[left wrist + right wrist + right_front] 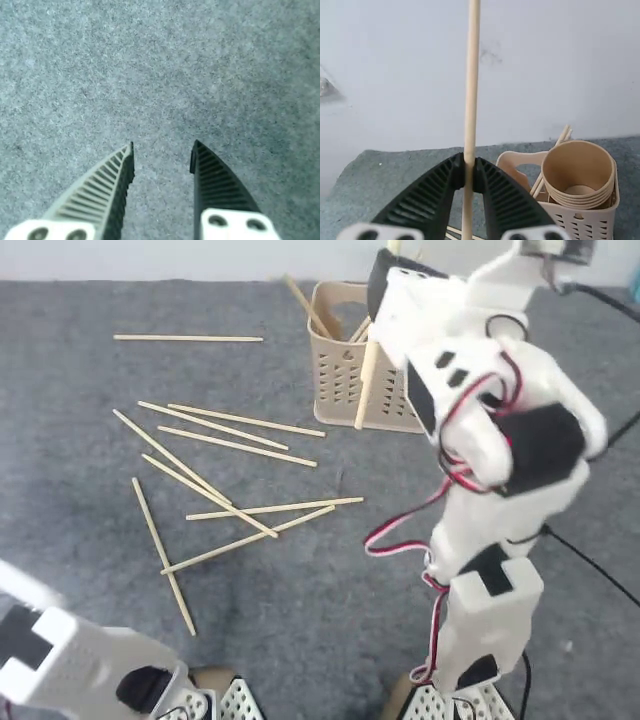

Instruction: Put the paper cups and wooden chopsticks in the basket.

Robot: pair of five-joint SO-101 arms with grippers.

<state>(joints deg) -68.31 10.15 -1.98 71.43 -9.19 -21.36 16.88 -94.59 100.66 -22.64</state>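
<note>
1. Beside the basket, the right pincer grips an upright chopstick.
2. Stacked paper cups sit inside the basket.
3. The left pincer hangs released over the tabletop; loose chopsticks lie scattered.

Beige perforated basket stood upright, upper centre of high view. Stacked paper cups nested inside, mouths up. Leaning chopsticks poked from it. Held chopstick near-vertical, pinched in right end effector, at basket's front wall. Loose chopsticks lay scattered, some crossing, left-centre on desk. Lone chopstick lay apart, upper left.
</note>
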